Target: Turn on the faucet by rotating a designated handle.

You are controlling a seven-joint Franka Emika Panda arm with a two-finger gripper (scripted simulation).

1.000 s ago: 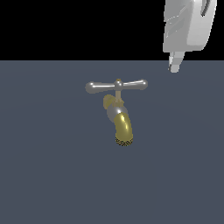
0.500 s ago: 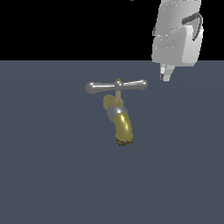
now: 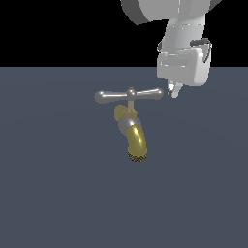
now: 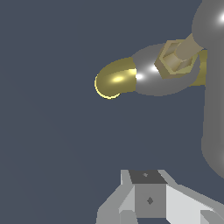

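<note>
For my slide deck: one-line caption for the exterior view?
Panda gripper hovers beside the faucet handle, not yet touching.

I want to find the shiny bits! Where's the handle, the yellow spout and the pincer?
handle (image 3: 129,94): exterior view, crossbar's middle.
spout (image 3: 136,140): exterior view, on its curved bend.
pincer (image 3: 175,91): exterior view, at its fingertips.

The glossy white-grey boxy robot arm (image 3: 181,53) carries a thin dark cable loop (by its wrist housing) — pale grey gripper (image 3: 175,90) tips below.
</note>
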